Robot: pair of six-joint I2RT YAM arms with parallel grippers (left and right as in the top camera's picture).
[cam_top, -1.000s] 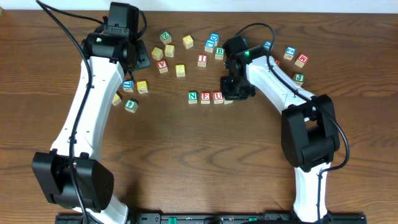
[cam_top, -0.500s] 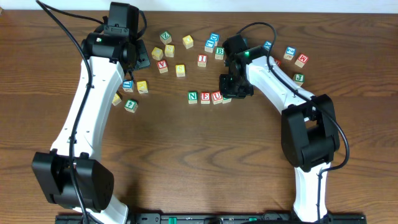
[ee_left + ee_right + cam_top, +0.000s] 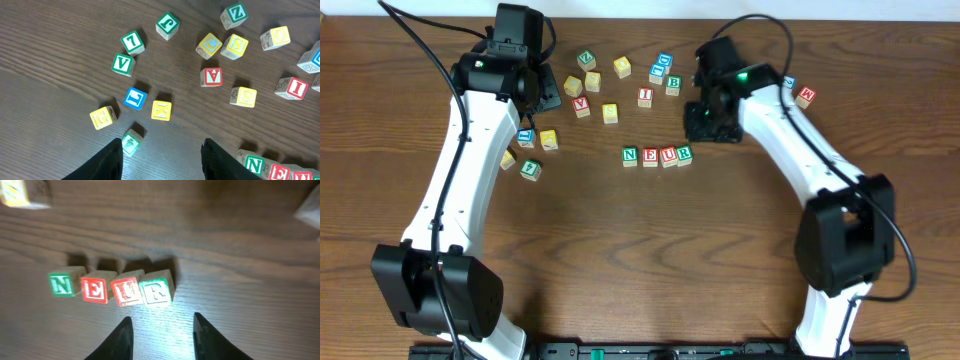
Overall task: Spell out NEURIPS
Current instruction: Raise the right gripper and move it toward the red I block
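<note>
Row: N-E-U-R row (image 3: 657, 156) at the centre of the surface
Right gripper (image 3: 162, 322): apart, empty, near R cube (image 3: 157, 291)
Left gripper (image 3: 162, 147): apart, empty
I cube (image 3: 645, 96): beyond the row, left of Right gripper, the nearer arm

The counter (image 3: 620, 250) is dark brown wood with a fine grain running from its left edge to its right edge. Beyond its far edge a pale strip (image 3: 620, 6) runs the whole width; whether that is wall or floor cannot be told. Along the near edge lies a black rail (image 3: 650, 351). The light is even and soft from above, with short, faint shadows. In the right wrist view a bright patch (image 3: 165, 330) glares on the wood.
</note>
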